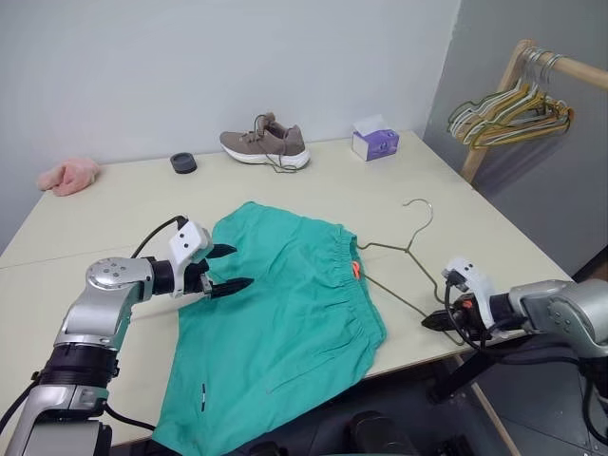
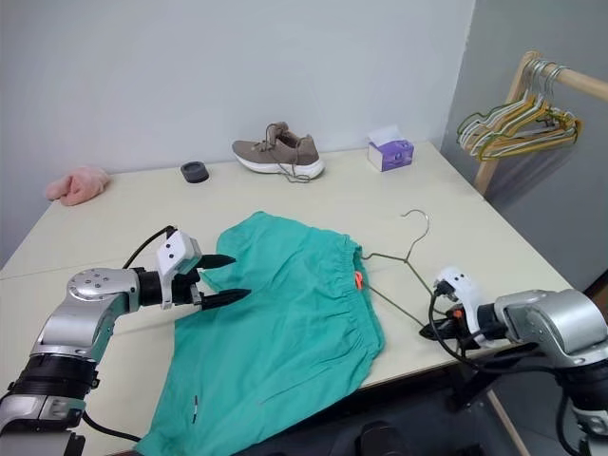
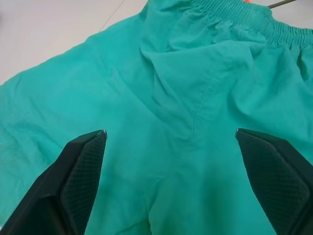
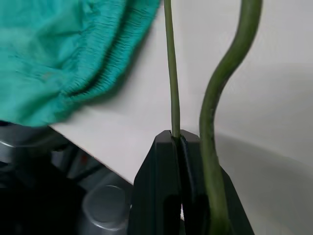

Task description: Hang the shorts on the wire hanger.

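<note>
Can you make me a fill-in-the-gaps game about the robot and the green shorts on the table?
1. The right pincer is shut on the wire ____.
2. The left pincer, hovering over the shorts, has its jaws ____.
3. The tissue box near the shoe is coloured ____.
4. The fluffy cloth at the table's far corner is coloured ____.

Missing words: hanger; open; purple; pink

teal-green shorts (image 1: 285,313) spread flat on table, gathered waistband toward wire hanger, one leg draped over near edge. thin olive-green wire hanger (image 1: 408,249) with one end inside waistband, hook pointing away, lower corner pinched.
</note>
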You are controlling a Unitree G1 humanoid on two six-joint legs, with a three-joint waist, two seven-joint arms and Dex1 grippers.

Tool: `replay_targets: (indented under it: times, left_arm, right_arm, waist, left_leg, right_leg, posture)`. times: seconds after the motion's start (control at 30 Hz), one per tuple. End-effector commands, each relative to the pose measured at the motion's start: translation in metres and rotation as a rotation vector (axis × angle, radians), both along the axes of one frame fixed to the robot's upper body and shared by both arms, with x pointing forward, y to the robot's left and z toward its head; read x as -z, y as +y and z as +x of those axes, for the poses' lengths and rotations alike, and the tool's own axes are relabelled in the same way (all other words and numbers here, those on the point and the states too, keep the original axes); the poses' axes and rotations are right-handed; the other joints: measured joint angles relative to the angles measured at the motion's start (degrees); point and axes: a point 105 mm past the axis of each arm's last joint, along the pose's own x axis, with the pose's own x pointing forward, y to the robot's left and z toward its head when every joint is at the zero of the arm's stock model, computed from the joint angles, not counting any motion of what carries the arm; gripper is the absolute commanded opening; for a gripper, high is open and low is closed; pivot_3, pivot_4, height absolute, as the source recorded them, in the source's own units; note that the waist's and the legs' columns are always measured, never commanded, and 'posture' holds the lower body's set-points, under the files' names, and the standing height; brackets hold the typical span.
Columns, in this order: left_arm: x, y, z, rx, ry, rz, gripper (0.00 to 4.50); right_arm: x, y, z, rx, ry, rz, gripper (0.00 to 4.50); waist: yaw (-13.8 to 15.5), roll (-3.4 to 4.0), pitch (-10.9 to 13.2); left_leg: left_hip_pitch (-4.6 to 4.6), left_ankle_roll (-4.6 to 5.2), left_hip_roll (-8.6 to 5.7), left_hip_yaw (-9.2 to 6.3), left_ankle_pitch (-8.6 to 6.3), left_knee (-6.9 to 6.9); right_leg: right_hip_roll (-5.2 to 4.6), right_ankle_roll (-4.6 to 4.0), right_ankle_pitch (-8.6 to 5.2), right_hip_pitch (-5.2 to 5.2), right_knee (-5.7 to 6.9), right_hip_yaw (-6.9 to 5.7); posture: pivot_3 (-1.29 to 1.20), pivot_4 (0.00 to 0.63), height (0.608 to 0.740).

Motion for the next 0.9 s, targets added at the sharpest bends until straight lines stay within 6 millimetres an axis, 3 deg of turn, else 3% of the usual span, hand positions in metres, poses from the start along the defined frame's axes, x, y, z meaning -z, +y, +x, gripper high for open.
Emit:
replay_targets:
  times: [0.03, 0.23, 0.43, 0.7, 0.9]
  left_arm:
    - [-0.009, 0.001, 0.002, 0.000, -0.045, -0.001, 4.46]
    - [-0.009, -0.001, 0.003, 0.002, -0.051, -0.006, 4.46]
    - [-0.011, 0.002, 0.005, -0.035, -0.065, -0.032, 4.46]
    - [-0.048, 0.000, 0.023, -0.085, -0.167, -0.134, 4.46]
    - [-0.073, -0.025, 0.015, 0.110, -0.170, -0.104, 4.46]
  right_arm:
    - [-0.014, 0.011, 0.004, 0.023, 0.027, 0.068, 0.00]
    - [-0.010, 0.025, 0.022, 0.105, 0.020, 0.080, 0.00]
    - [-0.039, 0.032, 0.039, 0.001, -0.240, 0.015, 0.00]
    - [-0.056, 0.043, 0.040, -0.224, -0.538, -0.158, 0.00]
    - [-0.053, 0.052, 0.036, -0.409, -0.696, -0.280, 0.00]
  waist:
    - [0.15, 0.01, 0.00]
    - [0.28, 0.02, -0.02]
    - [0.28, 0.05, -0.01]
    - [0.26, 0.04, -0.01]
    - [0.12, 0.03, -0.01]
  left_leg:
    - [0.00, 0.00, 0.00, 0.00, 0.00, 0.01]
    - [-0.01, 0.00, -0.02, -0.01, 0.00, 0.02]
    - [-0.03, 0.01, -0.03, 0.01, -0.01, 0.01]
    - [-0.03, 0.01, -0.02, -0.01, -0.01, 0.01]
    - [-0.05, 0.01, -0.03, 0.00, -0.01, 0.01]
  right_leg:
    - [0.00, 0.00, 0.00, 0.00, 0.00, -0.01]
    - [-0.03, 0.00, 0.01, 0.00, 0.02, 0.00]
    - [-0.04, 0.01, 0.01, -0.04, 0.03, 0.01]
    - [-0.03, 0.01, 0.00, -0.03, 0.01, -0.04]
    - [-0.04, 0.02, 0.00, -0.03, -0.03, -0.03]
  posture:
    - [-0.24, 0.000, 0.740]
    - [-0.23, 0.000, 0.740]
    - [-0.23, 0.000, 0.740]
    - [-0.23, 0.000, 0.740]
    - [-0.24, 0.000, 0.740]
